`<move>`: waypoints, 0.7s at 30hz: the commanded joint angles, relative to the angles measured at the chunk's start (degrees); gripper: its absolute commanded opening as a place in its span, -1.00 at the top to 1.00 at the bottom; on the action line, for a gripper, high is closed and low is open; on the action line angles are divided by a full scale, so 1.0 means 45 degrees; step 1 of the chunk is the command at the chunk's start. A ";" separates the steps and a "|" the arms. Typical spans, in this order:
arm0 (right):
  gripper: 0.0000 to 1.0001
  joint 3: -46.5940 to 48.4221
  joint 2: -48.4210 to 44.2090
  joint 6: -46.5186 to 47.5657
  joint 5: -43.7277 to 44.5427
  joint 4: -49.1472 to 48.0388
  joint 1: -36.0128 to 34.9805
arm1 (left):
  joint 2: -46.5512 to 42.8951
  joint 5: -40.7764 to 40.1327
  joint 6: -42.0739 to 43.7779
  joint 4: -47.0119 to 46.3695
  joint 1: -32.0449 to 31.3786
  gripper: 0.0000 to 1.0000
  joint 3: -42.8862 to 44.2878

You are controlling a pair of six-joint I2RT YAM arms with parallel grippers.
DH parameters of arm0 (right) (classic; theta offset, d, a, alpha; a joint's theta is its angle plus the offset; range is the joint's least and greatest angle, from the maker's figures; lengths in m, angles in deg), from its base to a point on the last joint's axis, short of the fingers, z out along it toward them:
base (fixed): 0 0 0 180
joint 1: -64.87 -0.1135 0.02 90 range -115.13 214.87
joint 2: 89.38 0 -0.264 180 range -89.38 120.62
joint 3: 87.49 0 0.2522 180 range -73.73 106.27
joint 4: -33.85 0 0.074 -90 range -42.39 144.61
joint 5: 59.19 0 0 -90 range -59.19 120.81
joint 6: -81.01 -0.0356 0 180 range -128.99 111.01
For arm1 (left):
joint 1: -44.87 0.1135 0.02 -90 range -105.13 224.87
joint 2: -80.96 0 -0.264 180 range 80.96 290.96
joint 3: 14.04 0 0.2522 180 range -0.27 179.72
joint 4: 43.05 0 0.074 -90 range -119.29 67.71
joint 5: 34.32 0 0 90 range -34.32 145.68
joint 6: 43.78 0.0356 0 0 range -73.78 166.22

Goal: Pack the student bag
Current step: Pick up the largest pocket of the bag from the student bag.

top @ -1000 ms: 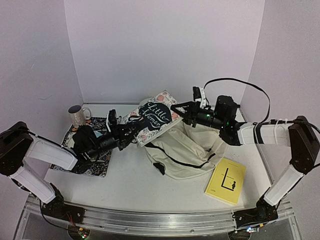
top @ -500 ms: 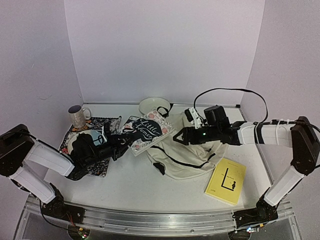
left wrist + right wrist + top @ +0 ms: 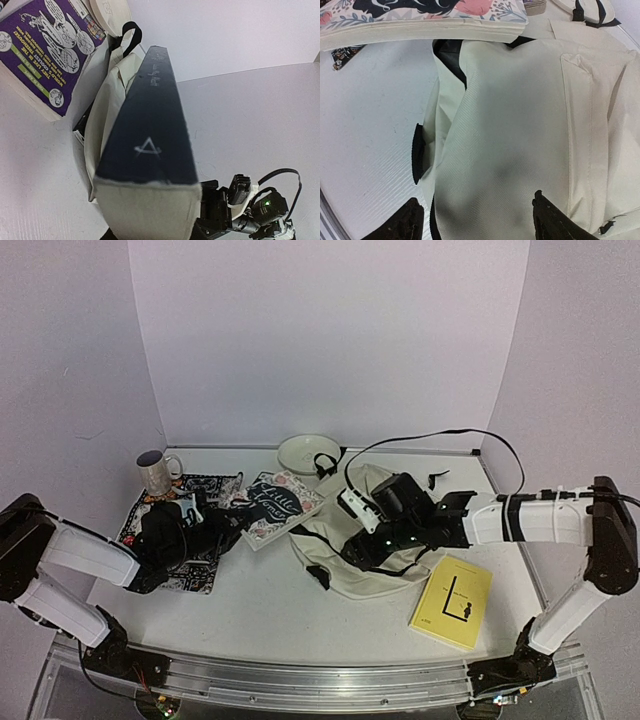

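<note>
left gripper [image 3: 235, 522] is clamped on the floral book [image 3: 282, 505], just left of the student bag [image 3: 350, 578]. right gripper [image 3: 477, 220] hangs over the bag's fabric, fingers spread apart. bag lies centre-right on the table [image 3: 260, 590].

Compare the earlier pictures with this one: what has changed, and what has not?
The left hand carried the Little Women book down and left, away from the bag, gripping it throughout. The right hand swung from the bag's far side down over its front, open. The mug and yellow book stayed put.
</note>
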 commanded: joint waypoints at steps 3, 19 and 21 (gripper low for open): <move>-0.50 0.1485 0.1255 0.1678 0.2591 0.1902 -0.0649 | -0.0969 0.0077 0.0523 -0.0328 0.0201 1.00 0.0957; 0.13 0.2766 0.1126 0.1621 0.6471 0.2568 -0.0903 | -0.1049 0.1039 0.0769 0.0191 0.0242 1.00 0.1251; 0.48 0.2881 0.1133 0.1655 0.6483 0.2554 -0.0850 | -0.1084 0.1259 0.0740 0.0265 0.0243 1.00 0.1236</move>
